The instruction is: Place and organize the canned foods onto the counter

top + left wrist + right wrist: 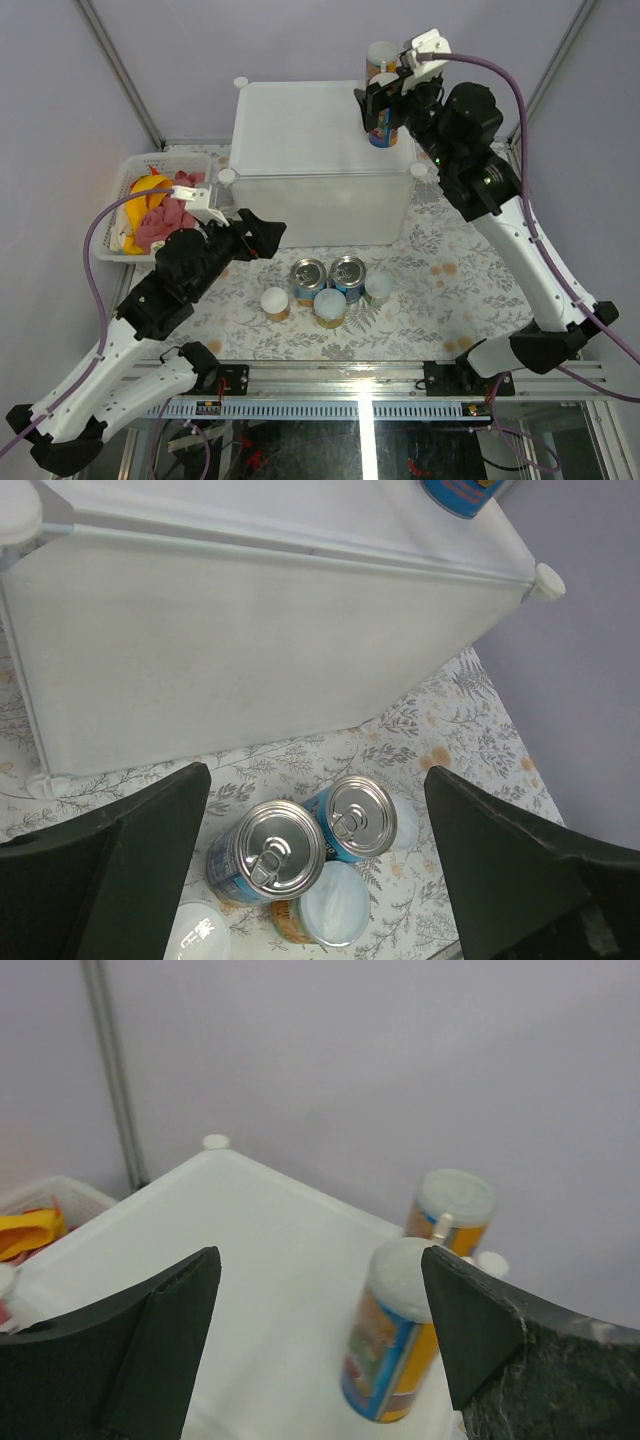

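The counter (300, 140) is a big white box at the back. Two tall pale-lidded canisters stand on its far right corner, one (380, 58) behind the other (383, 130). My right gripper (383, 100) hangs open over the nearer canister (395, 1345), which stands close to the right finger; the farther canister (452, 1210) stands behind it. On the table in front stand two blue steel cans (308, 275) (347, 270) and three pale-lidded jars (275, 302) (330, 306) (378, 288). My left gripper (255, 235) is open and empty, left of and above these cans (270, 860) (360, 818).
A white mesh basket (140, 170) at the left holds a yellow cloth (145, 190) and a pink cloth (165, 220). The counter's front wall (250, 660) stands just behind the cans. The table wears a floral cloth (450, 290). Lilac walls enclose the back and sides.
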You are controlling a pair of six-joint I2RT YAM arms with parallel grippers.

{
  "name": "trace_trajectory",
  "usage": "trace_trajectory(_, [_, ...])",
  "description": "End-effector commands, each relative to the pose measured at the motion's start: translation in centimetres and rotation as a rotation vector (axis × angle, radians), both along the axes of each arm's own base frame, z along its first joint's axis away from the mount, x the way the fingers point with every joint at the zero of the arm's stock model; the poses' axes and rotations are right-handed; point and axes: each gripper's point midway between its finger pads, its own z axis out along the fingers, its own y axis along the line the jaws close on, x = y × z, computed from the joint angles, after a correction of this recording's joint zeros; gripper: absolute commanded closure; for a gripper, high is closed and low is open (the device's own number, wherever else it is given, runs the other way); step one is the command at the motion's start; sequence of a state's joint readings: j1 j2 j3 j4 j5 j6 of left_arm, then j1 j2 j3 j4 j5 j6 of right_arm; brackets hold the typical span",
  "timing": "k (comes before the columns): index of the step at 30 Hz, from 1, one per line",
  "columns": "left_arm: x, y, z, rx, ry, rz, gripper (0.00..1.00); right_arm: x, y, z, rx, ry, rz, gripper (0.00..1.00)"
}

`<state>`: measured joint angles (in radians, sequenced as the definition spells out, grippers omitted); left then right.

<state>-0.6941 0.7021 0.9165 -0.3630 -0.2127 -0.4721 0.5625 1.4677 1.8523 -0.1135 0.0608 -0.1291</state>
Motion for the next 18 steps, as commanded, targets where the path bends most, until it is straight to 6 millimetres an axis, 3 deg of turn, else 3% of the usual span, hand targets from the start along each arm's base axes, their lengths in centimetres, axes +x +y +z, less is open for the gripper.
trace_trajectory(1, [0.0,1.0,-0.3,-0.023,0.014,0.059,0.12,-4.5,2.7,1.2,-0.013,-0.074,0.092,0.13])
trace_trajectory(5, [0.0,1.6,-1.2,-0.032,0.039,0.093,0.11,-7.9,5.9,-2.3,-0.033,0.003,0.193,0.17])
trace_trajectory(7, [0.0,1.7,-1.7,-0.039,0.053,0.106,0.11,-9.3,7.2,-3.0,0.014,0.074,0.263,0.20])
trace_trajectory(8, [0.0,1.8,-1.9,-0.045,0.059,0.113,0.11,-10.0,7.8,-2.5,0.052,0.100,0.303,0.21])
trace_trajectory(13, [0.0,1.7,-2.5,-0.058,0.081,0.122,0.11,-15.2,10.6,4.5,0.359,0.216,0.608,0.27])
trace_trajectory(16, [-0.2,1.7,-2.8,-0.059,0.097,0.117,0.11,-16.6,10.9,8.0,0.551,0.309,0.696,0.28])
trace_trajectory(18, [-0.3,1.7,-3.2,-0.054,0.111,0.112,0.11,-16.9,11.2,9.0,0.632,0.382,0.723,0.28])
